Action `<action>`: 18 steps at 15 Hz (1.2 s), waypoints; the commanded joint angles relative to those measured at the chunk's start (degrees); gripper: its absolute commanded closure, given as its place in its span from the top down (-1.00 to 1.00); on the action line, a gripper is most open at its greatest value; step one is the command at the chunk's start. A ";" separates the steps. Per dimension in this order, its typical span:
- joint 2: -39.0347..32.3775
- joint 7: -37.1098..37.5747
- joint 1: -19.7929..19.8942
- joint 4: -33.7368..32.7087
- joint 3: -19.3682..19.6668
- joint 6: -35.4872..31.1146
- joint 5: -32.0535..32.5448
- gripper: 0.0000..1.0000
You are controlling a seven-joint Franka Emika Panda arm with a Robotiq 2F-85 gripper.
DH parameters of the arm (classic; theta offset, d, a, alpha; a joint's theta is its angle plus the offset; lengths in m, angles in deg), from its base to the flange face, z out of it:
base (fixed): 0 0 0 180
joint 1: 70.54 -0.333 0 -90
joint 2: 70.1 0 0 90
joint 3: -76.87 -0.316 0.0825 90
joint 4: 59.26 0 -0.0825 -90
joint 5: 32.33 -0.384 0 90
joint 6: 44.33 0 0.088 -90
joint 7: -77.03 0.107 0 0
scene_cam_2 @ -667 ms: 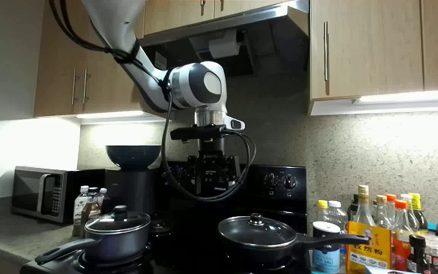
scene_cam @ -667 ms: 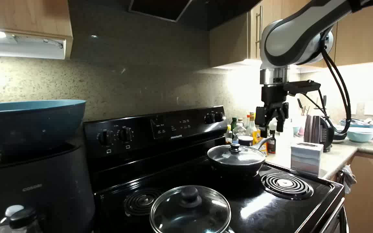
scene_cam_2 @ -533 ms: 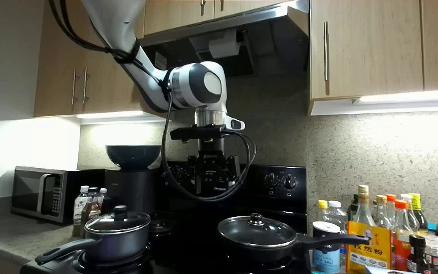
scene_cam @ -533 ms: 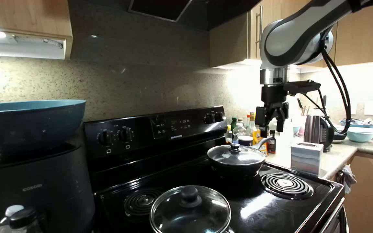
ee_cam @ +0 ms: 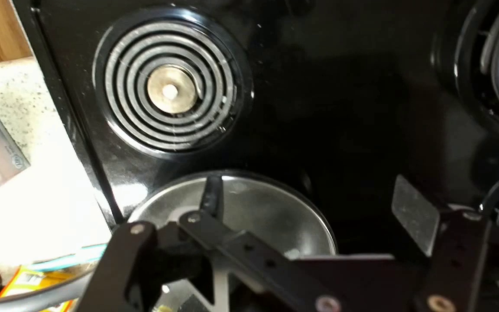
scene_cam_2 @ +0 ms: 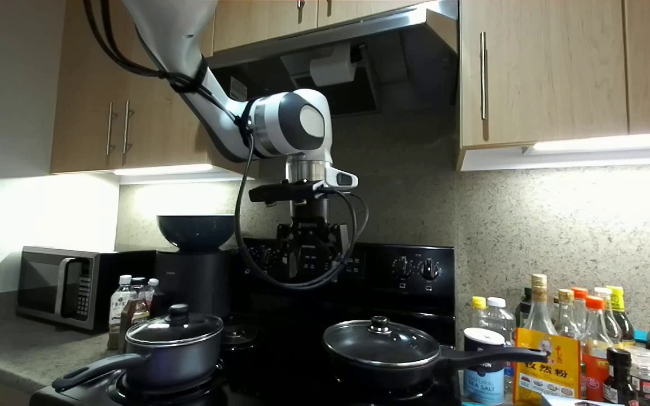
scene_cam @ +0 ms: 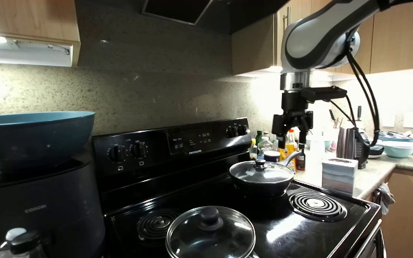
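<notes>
My gripper (scene_cam: 292,144) hangs pointing down above the stove, its two fingers apart with nothing between them. The wrist view has the gripper (ee_cam: 314,206) along the bottom, one pale finger pad (ee_cam: 416,214) showing on the right. Nearest below is a black frying pan (scene_cam_2: 381,369) under a glass lid (ee_cam: 271,208); the gripper stands clear above it, and the arm parts cover much of the lid in the wrist view. A grey saucepan (scene_cam_2: 175,358) with a glass lid (scene_cam: 210,238) sits on another burner, apart from the gripper.
The pan's handle (scene_cam_2: 494,355) sticks out toward several bottles, a salt can (scene_cam_2: 484,378) and a yellow packet (scene_cam_2: 548,363). A coil burner (ee_cam: 169,89) is bare. A tissue box (scene_cam: 339,175) stands by the stove's edge. A blue bowl (scene_cam: 38,136) rests on an air fryer (scene_cam: 41,211).
The arm and gripper have shifted a little to the left in both exterior views, and the wrist appears slightly turned. The pan and saucepan have stayed where they were.
</notes>
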 commanded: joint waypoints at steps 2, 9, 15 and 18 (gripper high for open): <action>-10.90 21.02 -1.56 -17.08 -5.92 3.37 -0.55 1.00; -18.60 36.60 -5.67 -29.51 -6.82 3.54 1.15 1.00; -19.89 33.89 -5.79 -30.91 -6.76 4.80 0.73 1.00; -16.98 27.15 -5.78 -28.57 -6.57 11.03 0.34 1.00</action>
